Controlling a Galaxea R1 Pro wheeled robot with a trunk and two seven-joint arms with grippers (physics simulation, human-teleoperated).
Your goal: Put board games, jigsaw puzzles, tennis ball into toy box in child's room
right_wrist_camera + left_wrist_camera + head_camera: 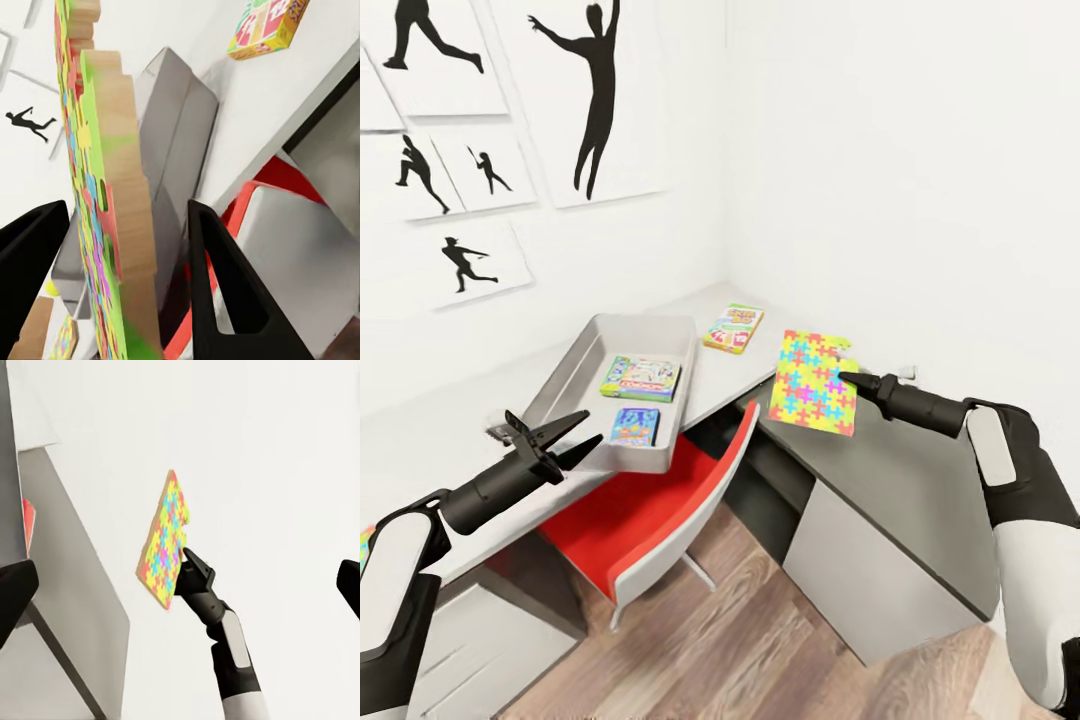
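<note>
- Your right gripper [124,247] is nearest the lens in its wrist view, jaws clamped across the edge of one jigsaw puzzle [815,381], which hangs in the air above the dark part of the table [900,470], well short of the toy box [560,385].
- Your left gripper [560,440] hovers beside the box's near end, fingers spread wide and holding nothing.
- Done so far, as I judge it: two flat boxes lie inside the toy box, one board game [641,377] and a smaller blue box [634,426] I can't read.
- Left to do: the held puzzle, and a second board game [733,327] lying on the pale tabletop just beyond the box.
- Count: one puzzle, three game boxes plainly seen, one toy box.
- A red chair [650,510] sits tucked under the desk.
</note>
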